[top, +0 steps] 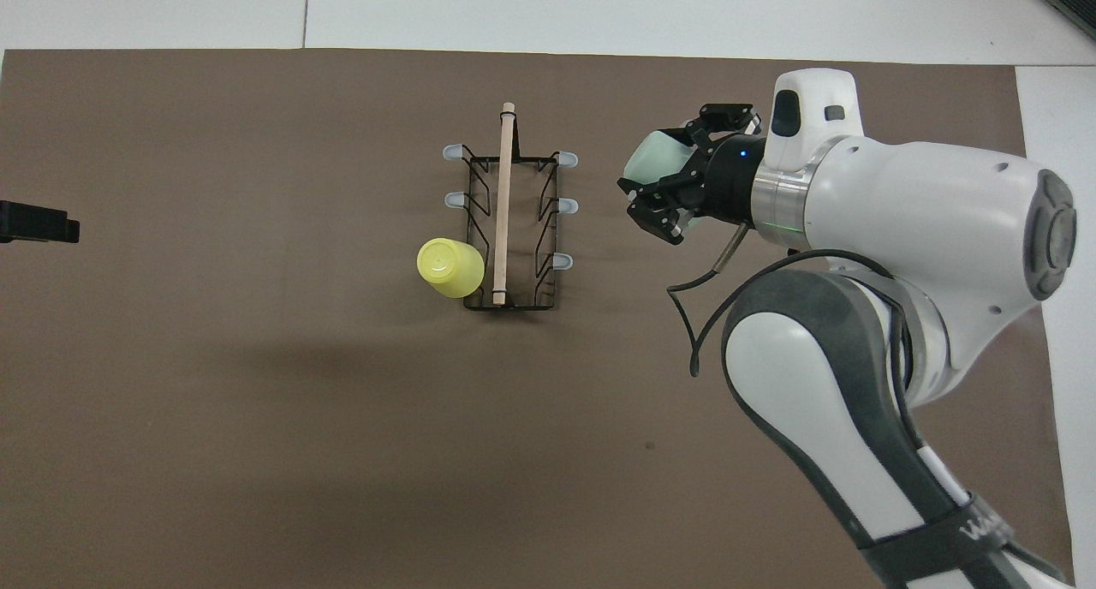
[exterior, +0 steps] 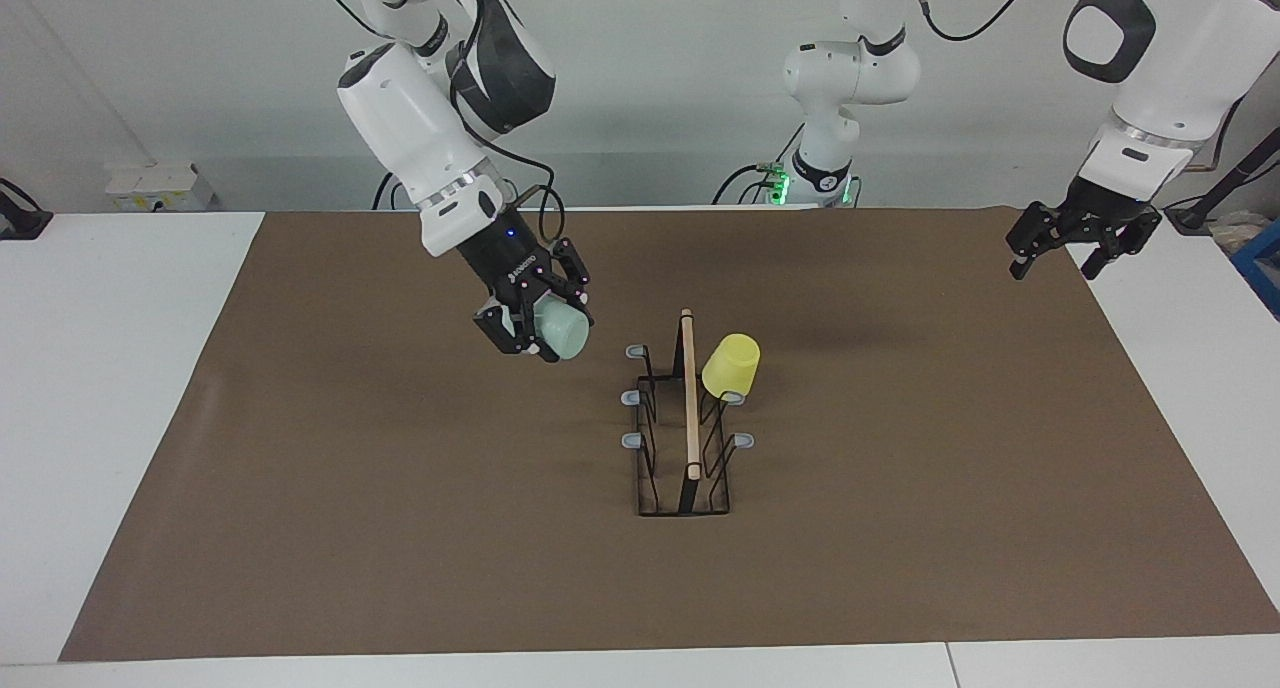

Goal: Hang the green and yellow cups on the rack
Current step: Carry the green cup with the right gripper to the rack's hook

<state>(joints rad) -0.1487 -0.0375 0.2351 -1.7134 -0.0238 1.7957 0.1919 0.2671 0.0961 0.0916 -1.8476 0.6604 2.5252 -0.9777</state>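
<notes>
Green cup [exterior: 562,330] sat clamped in the right tool [exterior: 535,326], left of centre in the facing view, raised over bare brown tabletop [exterior: 300,468] and tipped on its side, beside the rack but apart from it. At centre frame stood the rack [exterior: 685,418], its wooden bar [exterior: 689,393] running along the top and grey-tipped prongs [exterior: 636,352] sticking out to both sides; the three prongs on the right arm's side all looked free. Just right of the bar, the yellow cup [exterior: 731,365] hung upside down on a prong at the rack's end nearer the robots, on the left arm's side. In the upper right of the frame the left tool [exterior: 1080,238] waited with its fingers spread wide and empty, over the mat's edge at that end of the tabletop. By my judgement, the risk lay in the approach: if the green cup's mouth met a prong tip off-centre, the light wire rack could be shoved or tipped, which might shake the yellow cup loose; releasing before the cup was seated would let it drop and roll.
</notes>
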